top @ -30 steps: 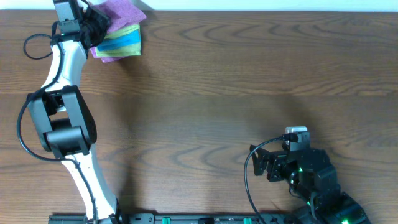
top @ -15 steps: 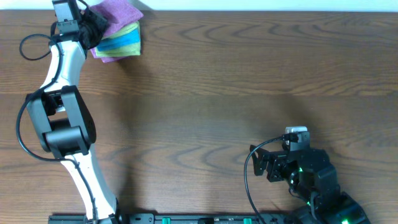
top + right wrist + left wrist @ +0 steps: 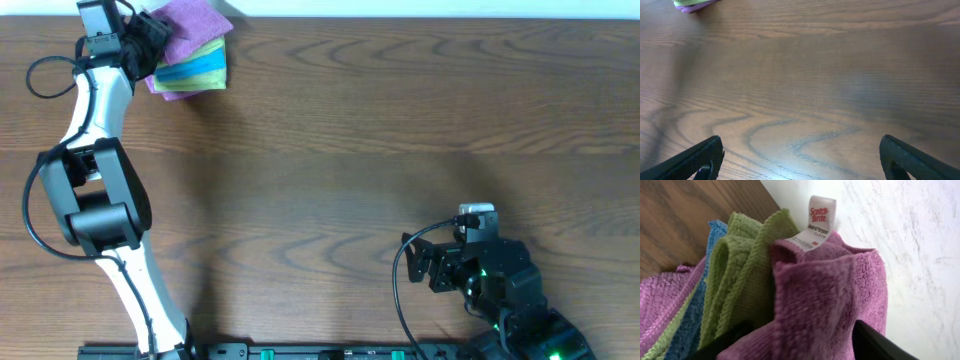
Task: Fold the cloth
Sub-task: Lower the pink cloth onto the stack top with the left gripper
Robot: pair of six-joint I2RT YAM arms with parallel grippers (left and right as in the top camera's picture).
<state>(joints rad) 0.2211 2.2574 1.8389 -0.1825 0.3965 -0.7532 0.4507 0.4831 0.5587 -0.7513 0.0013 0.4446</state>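
Closest to you, the right hand (image 3: 425, 262) hovers well above the brown wood-grain surface (image 3: 350, 150). Its fingers are spread wide with nothing between them. It looks parked there to keep out of the way, so you have no grip there to rely on yet.

Ahead of that hand is a long stretch of bare surface. The work itself lies well apart from it, off to its far left.

There the left hand (image 3: 148, 38) is letting go of the purple, green and blue microfibre cloth (image 3: 825, 295), with a purple fold between its dark fingers (image 3: 875, 340). Just beyond the fingers the cloth is bunched into standing ridges, purple in front with green and blue layers behind. A white sewn-in label (image 3: 815, 222) sticks up at the top. The bundle sits hard against the surface's far edge, with the pale mottled floor (image 3: 900, 240) directly past it.

The opening grip seems meant for releasing the cloth. Folding at that edge risks it slipping off.
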